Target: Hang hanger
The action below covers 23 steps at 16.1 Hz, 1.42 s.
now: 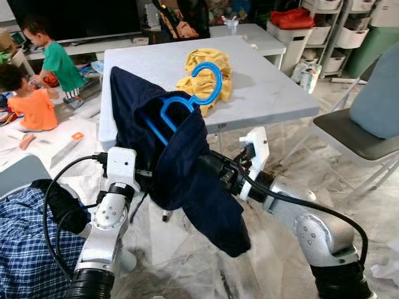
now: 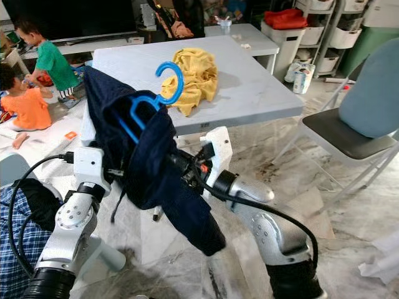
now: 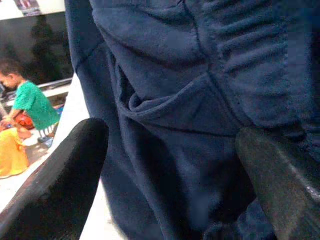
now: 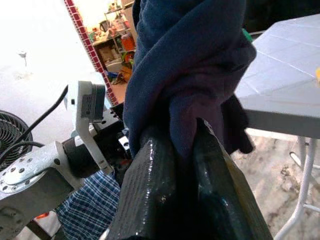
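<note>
From the head views, I judge the dressing step in hand: the bright blue plastic hanger (image 1: 187, 103) sits inside the dark navy fleece garment (image 1: 181, 168), held up before the grey table (image 1: 274, 93), and next needs a rail for its hook. In the left wrist view, my left gripper (image 3: 170, 175) stands spread around the cloth. In the right wrist view, my right gripper (image 4: 187, 150) pinches a bunched fold.

Blue plastic hanger (image 1: 187, 103) is held up tilted in front of the counter (image 1: 268, 93), hook uppermost and curled open. A dark navy garment (image 1: 181, 168) is draped over it, bunched, with a long end hanging toward the floor. Most of the hanger's frame is covered by the cloth.
</note>
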### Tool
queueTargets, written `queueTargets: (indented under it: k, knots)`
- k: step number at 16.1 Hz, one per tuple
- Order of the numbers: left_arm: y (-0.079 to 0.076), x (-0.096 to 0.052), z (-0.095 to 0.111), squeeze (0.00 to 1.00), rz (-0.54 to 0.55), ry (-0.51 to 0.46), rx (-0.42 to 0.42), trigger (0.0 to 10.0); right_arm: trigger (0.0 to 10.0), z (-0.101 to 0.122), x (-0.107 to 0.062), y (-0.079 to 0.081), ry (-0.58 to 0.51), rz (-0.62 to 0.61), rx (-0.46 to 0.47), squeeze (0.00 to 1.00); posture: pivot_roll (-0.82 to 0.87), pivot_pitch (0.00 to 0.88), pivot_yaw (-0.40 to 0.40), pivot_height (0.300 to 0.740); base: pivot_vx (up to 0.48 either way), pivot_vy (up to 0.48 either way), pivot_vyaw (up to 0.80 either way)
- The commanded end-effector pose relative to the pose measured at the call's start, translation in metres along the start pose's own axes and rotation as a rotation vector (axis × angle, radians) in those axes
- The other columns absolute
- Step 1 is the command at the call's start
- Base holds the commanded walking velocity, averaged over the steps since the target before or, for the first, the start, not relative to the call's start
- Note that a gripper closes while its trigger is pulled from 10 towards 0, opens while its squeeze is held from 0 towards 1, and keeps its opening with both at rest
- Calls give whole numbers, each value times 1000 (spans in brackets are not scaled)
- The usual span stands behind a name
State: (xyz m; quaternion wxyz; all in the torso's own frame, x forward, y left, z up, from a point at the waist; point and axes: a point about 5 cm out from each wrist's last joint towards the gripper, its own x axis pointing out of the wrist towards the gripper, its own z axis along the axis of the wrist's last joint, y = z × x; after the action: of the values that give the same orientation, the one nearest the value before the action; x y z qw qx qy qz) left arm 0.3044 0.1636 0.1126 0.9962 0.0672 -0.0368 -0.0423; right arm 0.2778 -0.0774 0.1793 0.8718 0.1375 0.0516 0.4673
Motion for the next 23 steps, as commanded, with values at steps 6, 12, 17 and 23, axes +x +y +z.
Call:
queueTargets:
  k: [6,12,17,23]
  knots:
    - [7,10,14,0,-12,-62,-38,10000,10000,-3,5,34,79,278,-36,0,-89,0,18,740,0,0,0]
    - [33,8,6,0,99,-37,29,10000,10000,-10,-20,2,240,225,-220,0,-95,0,13,740,0,0,0]
    - [47,4,6,0,114,-29,61,10000,10000,-6,-46,-53,405,57,-452,0,-96,0,10,740,0,0,0]
    - [61,6,15,0,97,-39,64,10000,10000,-7,-86,-76,618,153,-624,0,-101,0,11,740,0,0,0]
